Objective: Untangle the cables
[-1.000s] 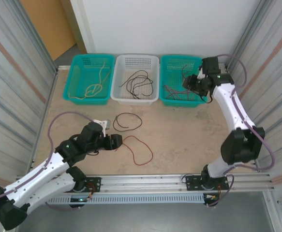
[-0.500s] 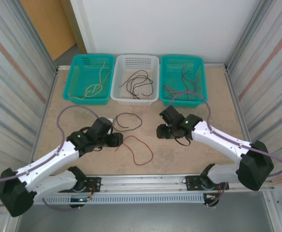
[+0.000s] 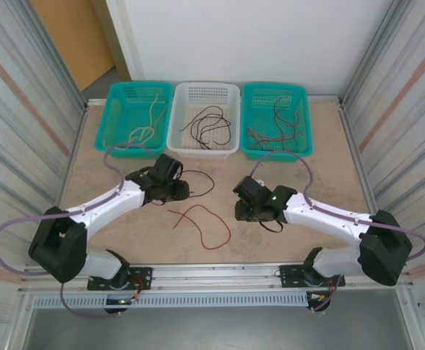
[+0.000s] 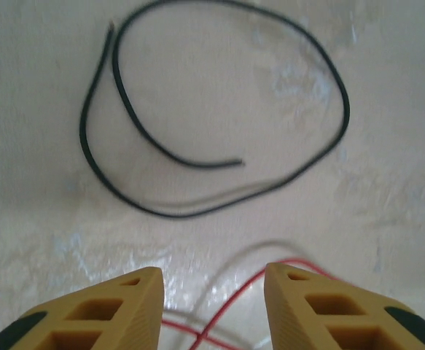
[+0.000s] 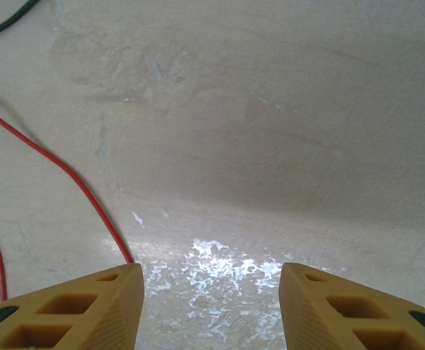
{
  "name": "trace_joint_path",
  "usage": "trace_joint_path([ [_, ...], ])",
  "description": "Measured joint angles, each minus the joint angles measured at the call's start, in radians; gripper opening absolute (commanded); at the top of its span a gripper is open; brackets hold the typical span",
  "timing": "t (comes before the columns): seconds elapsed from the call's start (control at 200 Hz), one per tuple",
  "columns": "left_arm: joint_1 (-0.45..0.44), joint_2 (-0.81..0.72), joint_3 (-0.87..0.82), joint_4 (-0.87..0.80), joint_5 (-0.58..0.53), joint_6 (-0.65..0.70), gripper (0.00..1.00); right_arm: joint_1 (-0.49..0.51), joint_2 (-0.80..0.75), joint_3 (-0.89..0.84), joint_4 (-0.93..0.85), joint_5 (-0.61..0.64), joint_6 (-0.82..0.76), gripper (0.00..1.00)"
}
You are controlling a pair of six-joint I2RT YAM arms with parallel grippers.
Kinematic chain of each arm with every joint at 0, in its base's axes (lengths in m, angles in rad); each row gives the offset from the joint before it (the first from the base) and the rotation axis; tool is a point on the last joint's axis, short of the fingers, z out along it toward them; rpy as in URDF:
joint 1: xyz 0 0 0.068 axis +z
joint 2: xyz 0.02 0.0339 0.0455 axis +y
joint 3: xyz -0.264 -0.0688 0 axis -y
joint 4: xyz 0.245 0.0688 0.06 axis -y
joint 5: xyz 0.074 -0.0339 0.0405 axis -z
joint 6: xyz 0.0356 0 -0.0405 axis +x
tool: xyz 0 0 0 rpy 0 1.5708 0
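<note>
Two loose cables lie on the table. A black cable [image 3: 212,182] forms a loop [image 4: 176,215], and a red cable [image 3: 229,232] curls just nearer the arms. My left gripper [image 3: 177,191] sits low at the loop's left edge. It is open [image 4: 212,273], with a strand of the red cable [image 4: 237,298] running across the gap between its fingers, not pinched. My right gripper [image 3: 241,208] hovers open [image 5: 211,270] over bare table right of the red cable [image 5: 73,179].
Three baskets line the back edge. The left teal one [image 3: 117,120] holds a yellow cable, the white one [image 3: 185,138] holds black cables, and the right teal one [image 3: 303,124] holds dark cables. Metal walls close in both sides.
The right arm swung from the right basket down to mid-table. The left gripper moved down and farther back to the black loop and its jaws narrowed. The red cable stayed where it was.
</note>
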Motion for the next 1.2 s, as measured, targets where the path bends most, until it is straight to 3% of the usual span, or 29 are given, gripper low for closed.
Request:
trace_joint_path([
  [0.251, 0.098, 0.118, 0.104, 0.004, -0.042, 0.052, 0.33, 0.011, -0.023, -0.001, 0.002, 0.007, 0.019, 0.50],
  [0.526, 0.103, 0.290, 0.242, -0.018, -0.072, 0.161, 0.22, 0.018, -0.062, -0.007, 0.001, 0.024, 0.027, 0.51],
  [0.837, 0.099, 0.352, 0.188, 0.017, -0.102, 0.170, 0.27, 0.025, -0.069, -0.007, -0.010, 0.037, 0.044, 0.51],
  [0.937, 0.063, 0.344, 0.170, 0.016, -0.109, 0.158, 0.36, 0.025, -0.089, -0.010, -0.009, 0.047, 0.044, 0.53],
  [1.022, -0.027, 0.322, 0.167, 0.008, -0.133, 0.150, 0.40, 0.025, -0.112, -0.016, -0.009, 0.055, 0.045, 0.53],
  [1.117, -0.129, 0.294, 0.164, 0.008, -0.145, 0.119, 0.41, 0.024, -0.121, -0.021, -0.010, 0.058, 0.045, 0.53],
  [1.203, -0.165, 0.282, 0.152, 0.011, -0.145, 0.100, 0.40, 0.020, -0.121, -0.024, -0.008, 0.058, 0.045, 0.53],
])
